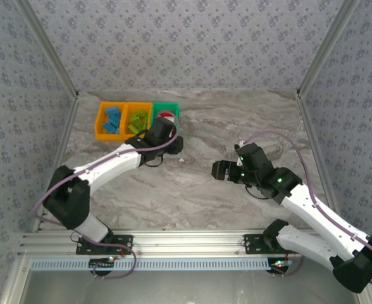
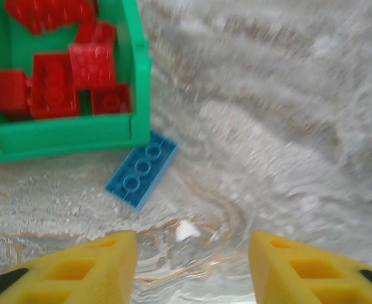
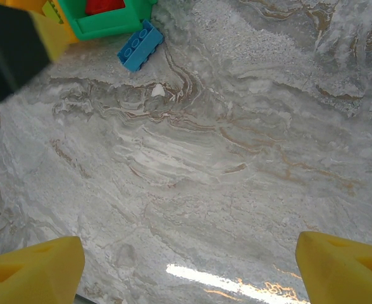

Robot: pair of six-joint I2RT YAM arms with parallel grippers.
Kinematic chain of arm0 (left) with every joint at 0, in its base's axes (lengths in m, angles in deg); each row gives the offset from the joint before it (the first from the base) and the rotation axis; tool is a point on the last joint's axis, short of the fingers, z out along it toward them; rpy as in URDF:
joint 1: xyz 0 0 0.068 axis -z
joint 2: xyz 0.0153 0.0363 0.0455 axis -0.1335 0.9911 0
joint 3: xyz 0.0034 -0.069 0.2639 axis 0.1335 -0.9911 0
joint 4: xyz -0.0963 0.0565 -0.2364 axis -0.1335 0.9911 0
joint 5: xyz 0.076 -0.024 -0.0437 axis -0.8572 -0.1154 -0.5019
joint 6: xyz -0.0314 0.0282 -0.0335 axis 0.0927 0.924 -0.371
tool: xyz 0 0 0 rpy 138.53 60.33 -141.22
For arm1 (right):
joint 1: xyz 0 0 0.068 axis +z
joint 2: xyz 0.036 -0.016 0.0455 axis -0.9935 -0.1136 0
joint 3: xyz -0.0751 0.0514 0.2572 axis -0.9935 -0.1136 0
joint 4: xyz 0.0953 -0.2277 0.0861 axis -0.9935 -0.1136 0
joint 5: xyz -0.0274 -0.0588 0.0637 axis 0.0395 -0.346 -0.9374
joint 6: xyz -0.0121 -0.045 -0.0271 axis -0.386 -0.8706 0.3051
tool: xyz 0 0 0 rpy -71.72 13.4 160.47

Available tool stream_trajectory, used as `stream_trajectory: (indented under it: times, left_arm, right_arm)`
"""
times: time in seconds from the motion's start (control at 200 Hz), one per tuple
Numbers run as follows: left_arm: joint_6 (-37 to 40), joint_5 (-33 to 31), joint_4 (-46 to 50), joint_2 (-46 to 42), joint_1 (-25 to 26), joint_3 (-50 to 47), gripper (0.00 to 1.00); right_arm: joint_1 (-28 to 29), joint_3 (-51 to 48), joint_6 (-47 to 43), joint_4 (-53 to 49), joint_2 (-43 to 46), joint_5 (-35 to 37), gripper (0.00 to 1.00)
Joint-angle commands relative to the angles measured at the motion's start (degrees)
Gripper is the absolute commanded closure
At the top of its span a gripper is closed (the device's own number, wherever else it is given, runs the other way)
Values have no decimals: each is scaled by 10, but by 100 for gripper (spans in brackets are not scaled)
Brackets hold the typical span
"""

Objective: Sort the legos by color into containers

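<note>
Three joined containers stand at the back left: an orange one (image 1: 110, 119) with blue legos, an orange one (image 1: 137, 118) with lime green legos, and a green one (image 2: 66, 136) holding several red legos (image 2: 56, 85). One blue lego (image 2: 142, 170) lies flat on the table, touching the green container's near corner; the right wrist view shows it too, blue lego (image 3: 140, 45). My left gripper (image 2: 192, 269) hovers just short of it, open, nothing between its yellow fingers. My right gripper (image 3: 189, 266) is open over bare table near the middle (image 1: 219, 170).
The marble table (image 1: 236, 126) is walled by patterned panels on three sides. My left arm (image 1: 116, 163) reaches diagonally toward the green container, and its black wrist (image 3: 9, 50) shows at the upper left of the right wrist view.
</note>
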Motion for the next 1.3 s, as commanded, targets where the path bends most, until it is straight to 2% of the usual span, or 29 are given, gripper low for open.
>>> stream_trajectory:
  times: [0.0, 0.085, 0.165, 0.275, 0.415, 0.505, 0.645, 0.864, 0.894, 0.929, 1.074, 1.239, 1.294]
  left_arm:
    - [64, 8, -7, 36, -21, 4, 47]
    - [92, 46, -18, 72, -42, 16, 42]
    - [129, 42, -19, 107, -51, 32, 38]
    - [175, 45, -9, 155, -56, 63, 37]
    - [191, 78, -9, 199, -67, 89, 36]
    - [198, 91, -21, 214, -69, 94, 38]
    - [200, 111, -11, 230, -69, 109, 51]
    - [215, 158, 10, 224, -59, 107, 61]
    - [215, 159, 10, 222, -57, 104, 68]
    - [215, 159, 15, 220, -54, 102, 71]
    - [213, 167, 16, 197, -39, 84, 72]
    - [190, 178, -36, 93, -21, 26, 73]
    - [168, 151, -65, 47, -23, 6, 73]
  right_arm:
    - [-3, 2, 5, 4, -2, 0, 11]
    - [-3, 2, 6, 5, -4, -2, 11]
    - [-3, 1, 6, 1, -3, -1, 11]
    - [-3, 1, 4, -11, 3, 7, 11]
    - [-3, -5, 9, -20, 16, 17, 11]
    - [-3, -8, 12, -20, 23, 18, 11]
    - [-3, -6, 13, -21, 21, 18, 11]
    - [-3, -6, 18, -16, 21, 13, 11]
    - [-2, -6, 19, -14, 20, 12, 11]
    - [-2, -7, 20, -14, 21, 11, 11]
    - [0, -8, 24, -13, 23, 8, 11]
    - [2, -9, 25, -17, 29, 12, 11]
    - [2, -8, 25, -17, 30, 12, 11]
